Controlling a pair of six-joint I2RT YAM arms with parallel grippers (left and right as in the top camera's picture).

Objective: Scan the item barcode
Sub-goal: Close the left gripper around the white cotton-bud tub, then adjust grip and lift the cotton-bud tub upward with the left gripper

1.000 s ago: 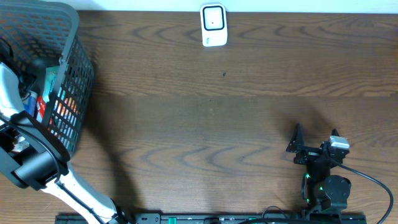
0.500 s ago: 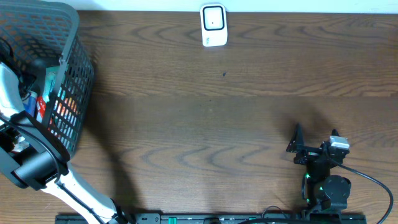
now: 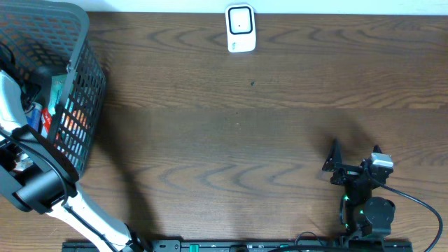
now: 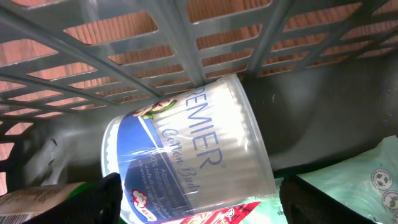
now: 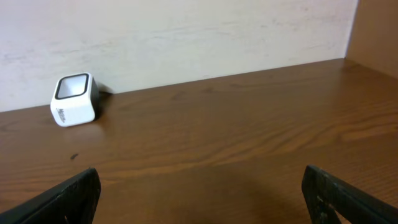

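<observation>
A clear round tub of cotton buds [image 4: 186, 149] with a blue label lies on its side on the floor of the grey mesh basket [image 3: 84, 42]. My left gripper [image 4: 199, 202] is down inside the basket, open, one finger on each side of the tub's lower end. The overhead view shows only its arm [image 3: 28, 175]. The white barcode scanner [image 3: 240, 28] stands at the table's far edge, and it also appears at the left of the right wrist view as the scanner [image 5: 74, 99]. My right gripper [image 3: 355, 155] rests open and empty near the front right.
In the basket, a red packet [image 4: 217, 214] lies under the tub and a pale green packet [image 4: 360, 180] lies to its right. The basket wall [image 4: 186, 37] rises close behind the tub. Bare wooden table [image 3: 238, 140] stretches between the basket and the right arm.
</observation>
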